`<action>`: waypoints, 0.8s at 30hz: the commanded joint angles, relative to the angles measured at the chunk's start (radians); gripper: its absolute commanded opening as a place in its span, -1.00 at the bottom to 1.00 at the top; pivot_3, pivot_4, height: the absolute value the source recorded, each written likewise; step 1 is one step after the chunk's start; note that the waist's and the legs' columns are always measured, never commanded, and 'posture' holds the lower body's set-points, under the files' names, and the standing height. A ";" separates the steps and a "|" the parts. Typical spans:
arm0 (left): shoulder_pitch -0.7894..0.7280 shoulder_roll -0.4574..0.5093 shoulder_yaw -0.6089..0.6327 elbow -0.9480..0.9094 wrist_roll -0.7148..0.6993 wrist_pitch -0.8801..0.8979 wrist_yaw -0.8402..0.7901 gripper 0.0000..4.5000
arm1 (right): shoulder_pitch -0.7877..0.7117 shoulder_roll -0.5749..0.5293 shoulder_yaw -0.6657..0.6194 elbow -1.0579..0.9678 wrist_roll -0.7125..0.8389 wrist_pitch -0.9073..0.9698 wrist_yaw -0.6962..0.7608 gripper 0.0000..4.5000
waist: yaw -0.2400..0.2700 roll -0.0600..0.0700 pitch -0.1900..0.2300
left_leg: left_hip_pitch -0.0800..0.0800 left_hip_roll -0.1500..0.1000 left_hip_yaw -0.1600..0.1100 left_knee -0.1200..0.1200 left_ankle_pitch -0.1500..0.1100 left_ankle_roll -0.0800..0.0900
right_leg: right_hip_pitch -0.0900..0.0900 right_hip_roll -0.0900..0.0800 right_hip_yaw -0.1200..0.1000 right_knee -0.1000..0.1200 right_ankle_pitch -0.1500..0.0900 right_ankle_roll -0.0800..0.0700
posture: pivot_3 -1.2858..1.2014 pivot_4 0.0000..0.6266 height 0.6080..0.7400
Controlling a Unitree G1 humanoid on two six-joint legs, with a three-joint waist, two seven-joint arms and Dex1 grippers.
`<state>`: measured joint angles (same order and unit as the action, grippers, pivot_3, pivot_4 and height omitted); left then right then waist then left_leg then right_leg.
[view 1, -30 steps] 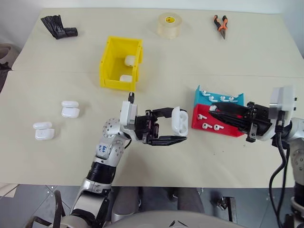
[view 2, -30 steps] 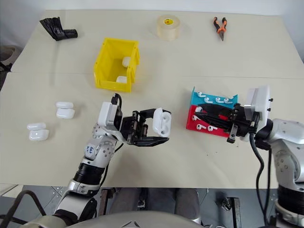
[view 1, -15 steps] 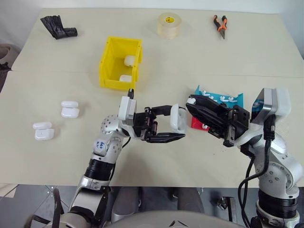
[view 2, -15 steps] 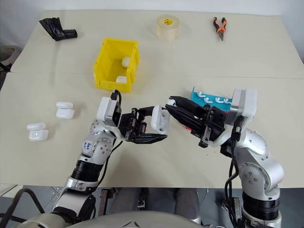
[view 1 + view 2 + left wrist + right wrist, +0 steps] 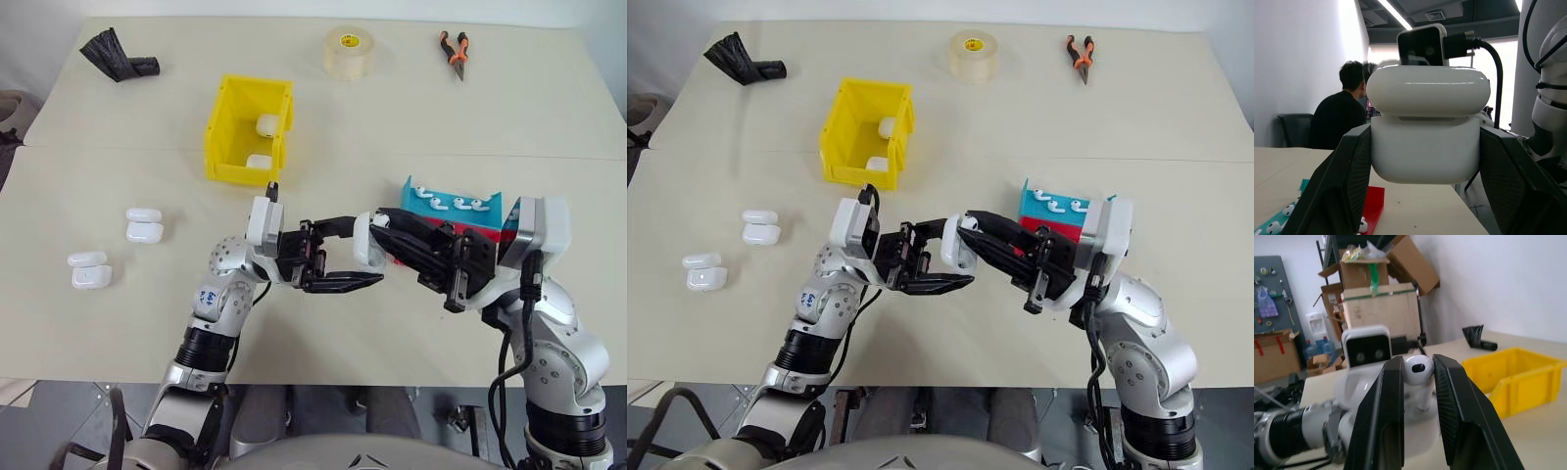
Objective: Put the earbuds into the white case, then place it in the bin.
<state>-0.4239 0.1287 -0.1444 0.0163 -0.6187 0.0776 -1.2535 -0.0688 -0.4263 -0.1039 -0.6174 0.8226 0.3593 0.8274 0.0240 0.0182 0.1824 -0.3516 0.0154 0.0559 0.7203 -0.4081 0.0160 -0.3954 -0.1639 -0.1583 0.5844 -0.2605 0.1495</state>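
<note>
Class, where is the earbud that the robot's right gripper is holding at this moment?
The earbud sits pinched in the right gripper, above mid-table, right against the white case in the left gripper.

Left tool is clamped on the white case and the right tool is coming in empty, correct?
Not quite. The left tool is clamped on the white case, but the right tool is not empty: the right wrist view shows an earbud pinched between its fingers, just in front of the case.
</note>
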 commanded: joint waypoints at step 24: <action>-0.034 -0.045 0.022 0.015 0.010 -0.036 -0.010 0.25 | 0.005 -0.102 -0.008 0.084 0.014 -0.047 0.086 0.41 | 0.002 0.000 0.000 | 0.000 0.000 0.000 0.000 0.000 0.000 | 0.000 0.000 0.000 0.000 0.000 0.000 | 0.03 -0.52 1.00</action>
<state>-0.4285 0.1053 -0.1258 0.0573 -0.5852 0.0619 -1.2668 -0.0669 -0.5131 -0.1144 -0.5084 0.8280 0.3044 0.9026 0.0257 0.0181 0.1824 -0.3515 0.0154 0.0562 0.7202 -0.4082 0.0160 -0.3954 -0.1640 -0.1582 0.5843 -0.2604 0.1495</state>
